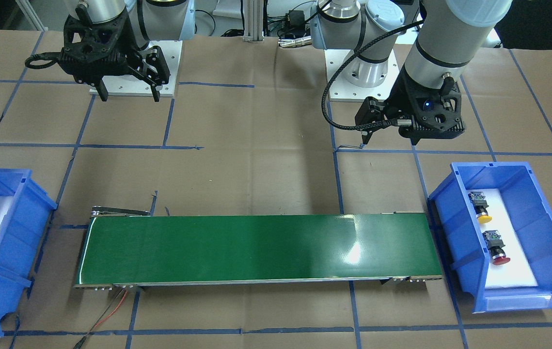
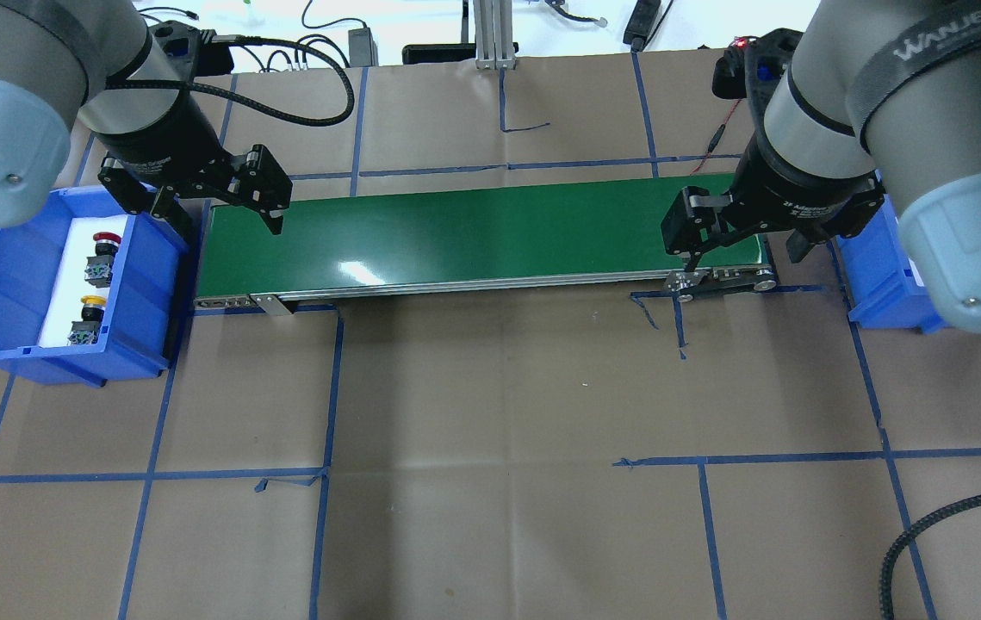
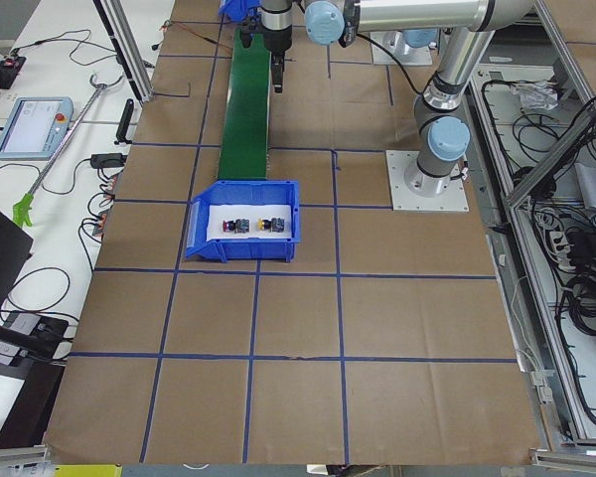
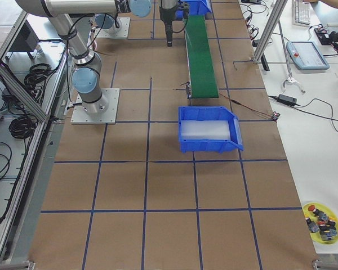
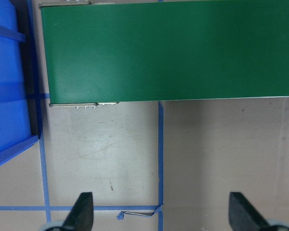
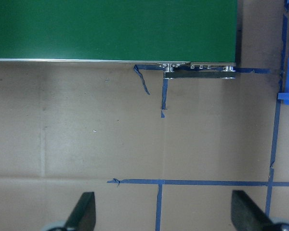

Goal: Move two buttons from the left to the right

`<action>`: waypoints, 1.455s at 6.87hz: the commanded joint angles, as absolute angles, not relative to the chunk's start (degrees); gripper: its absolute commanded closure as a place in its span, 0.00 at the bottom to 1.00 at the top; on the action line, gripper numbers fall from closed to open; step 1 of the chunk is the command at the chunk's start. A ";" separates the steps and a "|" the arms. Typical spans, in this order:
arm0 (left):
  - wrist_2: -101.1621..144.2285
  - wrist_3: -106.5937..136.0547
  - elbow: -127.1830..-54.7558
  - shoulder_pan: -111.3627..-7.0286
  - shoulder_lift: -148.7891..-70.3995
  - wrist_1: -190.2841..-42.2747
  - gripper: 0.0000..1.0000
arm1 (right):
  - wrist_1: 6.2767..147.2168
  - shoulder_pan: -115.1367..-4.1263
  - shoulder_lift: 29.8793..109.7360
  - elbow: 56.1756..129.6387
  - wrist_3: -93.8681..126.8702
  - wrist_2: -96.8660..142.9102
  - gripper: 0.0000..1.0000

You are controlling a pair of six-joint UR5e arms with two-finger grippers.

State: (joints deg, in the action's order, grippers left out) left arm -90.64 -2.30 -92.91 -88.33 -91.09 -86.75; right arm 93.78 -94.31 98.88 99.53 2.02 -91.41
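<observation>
Overhead exterior shows the yellow button (image 2: 85, 320) and red button (image 2: 101, 258) lying in the left blue bin (image 2: 51, 362), with left claw (image 2: 232, 226) and right claw (image 2: 742, 257) both spread wide, empty. Light, rigid things, I'd judge: pinch the blocky body, not the rounded cap

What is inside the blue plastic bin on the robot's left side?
A yellow-capped push-button switch and a red-capped push-button switch lie apart on a white pad lining the blue plastic bin. Whatever is beneath the pad is covered.
</observation>
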 commanded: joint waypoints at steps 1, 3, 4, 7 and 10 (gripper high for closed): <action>-90.70 -2.37 -92.81 -88.33 -90.97 -86.75 0.00 | 93.95 -94.22 98.88 99.23 2.02 -91.32 0.00; -90.79 -2.37 -92.81 -88.33 -90.97 -86.75 0.00 | 93.87 -94.22 98.88 99.23 2.02 -91.32 0.00; -90.79 -2.37 -92.81 -88.33 -90.97 -86.75 0.00 | 93.87 -94.22 98.88 99.23 2.02 -91.23 0.00; -90.70 -2.20 -92.81 -88.33 -90.88 -86.75 0.00 | 93.78 -94.22 98.88 99.32 2.02 -91.32 0.00; -90.88 -3.68 -93.43 -87.37 -90.44 -86.75 0.00 | 93.78 -94.22 98.88 99.40 2.02 -91.32 0.00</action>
State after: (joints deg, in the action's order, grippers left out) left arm -90.71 -2.93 -93.15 -87.86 -90.51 -86.75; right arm 93.78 -94.22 98.88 99.34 2.02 -91.32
